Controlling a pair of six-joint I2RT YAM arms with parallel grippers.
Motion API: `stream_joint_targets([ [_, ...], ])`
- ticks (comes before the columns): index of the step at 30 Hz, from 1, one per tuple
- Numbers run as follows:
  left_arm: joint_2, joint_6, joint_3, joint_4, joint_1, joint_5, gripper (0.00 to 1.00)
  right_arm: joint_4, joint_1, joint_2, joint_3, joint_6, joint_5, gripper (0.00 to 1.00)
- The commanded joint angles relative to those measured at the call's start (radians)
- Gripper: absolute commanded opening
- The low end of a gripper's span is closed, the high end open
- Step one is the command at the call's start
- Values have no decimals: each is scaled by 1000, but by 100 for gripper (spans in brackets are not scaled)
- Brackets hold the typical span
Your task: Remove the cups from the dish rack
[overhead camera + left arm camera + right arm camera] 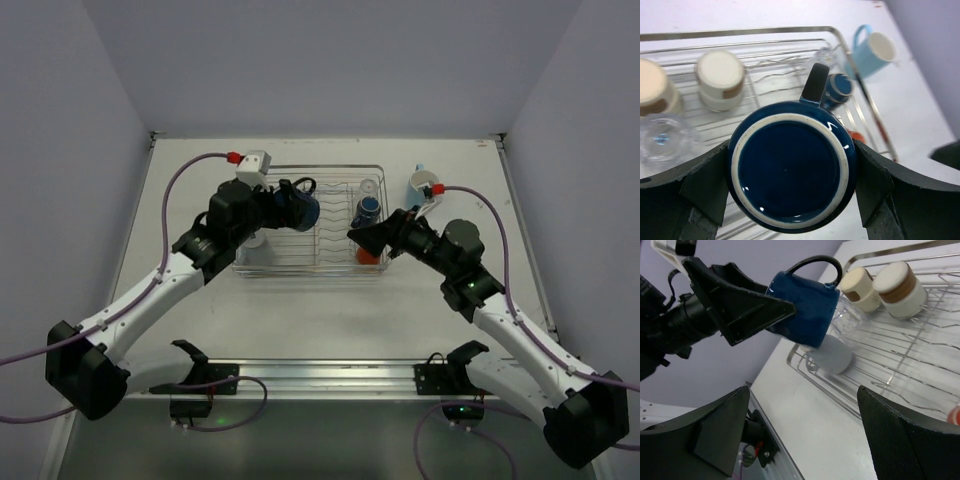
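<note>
My left gripper point(293, 208) is shut on a navy mug point(792, 165), its pads against the mug's sides. It holds the mug on its side above the left half of the dish rack point(310, 271), handle point(815, 82) pointing away. In the rack lie two cream-bottomed cups point(720, 80), a clear glass point(662, 137), a small dark blue cup point(369, 208), a small orange cup point(368, 256) and a pale grey cup point(832, 355). My right gripper point(372, 238) stands open with nothing between its fingers, over the rack's right end by the orange cup.
A light blue mug point(425, 187) stands on the white table just right of the rack. The rack's raised wire rim point(820, 385) runs below the held mug. Grey walls close in the table on three sides.
</note>
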Motion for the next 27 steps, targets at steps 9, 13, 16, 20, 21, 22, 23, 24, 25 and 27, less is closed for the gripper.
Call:
stream_joint_targets([
  [9, -179, -459, -231, 566, -1, 392, 0, 372, 47, 95, -29, 131, -125, 90],
  [13, -207, -505, -277, 653, -6, 398, 0, 406, 76, 105, -32, 153, -123, 89],
  [16, -216, -528, -300, 698, -12, 389, 0, 426, 88, 103, -39, 165, -126, 84],
  [20, -214, -572, -337, 779, -23, 360, 0, 466, 114, 117, -36, 177, -145, 72],
  [21, -208, -594, -343, 796, -26, 358, 0, 475, 129, 124, -32, 176, -148, 71],
  [22, -205, -605, -353, 810, -33, 360, 0, 483, 136, 141, -26, 174, -149, 70],
  [23, -201, -614, -355, 833, -40, 357, 0, 490, 142, 151, -21, 173, -155, 70],
  [24, -192, -625, -357, 843, -46, 357, 0, 513, 150, 158, -20, 173, -160, 69],
  [25, -188, -629, -358, 851, -58, 355, 0, 521, 156, 178, -10, 173, -165, 68],
  [27, -182, -643, -360, 870, -66, 352, 0, 552, 166, 197, 0, 171, -175, 67],
])
